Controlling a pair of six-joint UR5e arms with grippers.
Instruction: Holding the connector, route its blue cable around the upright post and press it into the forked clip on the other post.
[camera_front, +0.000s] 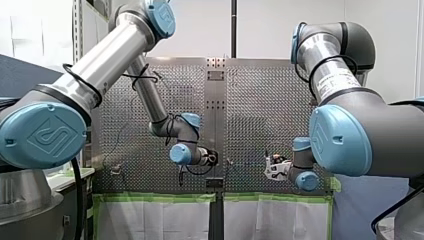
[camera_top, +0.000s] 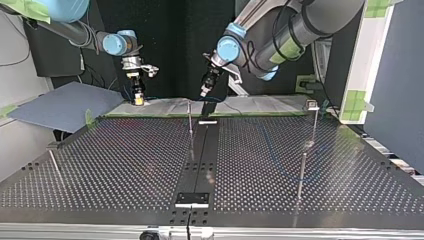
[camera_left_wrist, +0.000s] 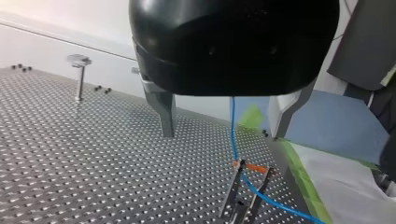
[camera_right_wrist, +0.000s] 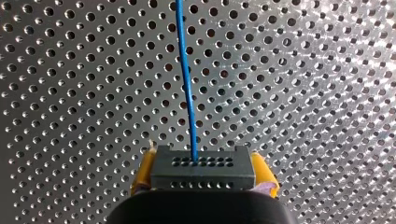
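My right gripper (camera_right_wrist: 201, 164) clamps the connector (camera_right_wrist: 201, 174) between yellow pads (camera_right_wrist: 262, 171) — its blue cable (camera_right_wrist: 186, 79) runs straight ahead from it.

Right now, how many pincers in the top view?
2. My right pincer at the view's left, holding the connector; my left pincer near centre, by the post.
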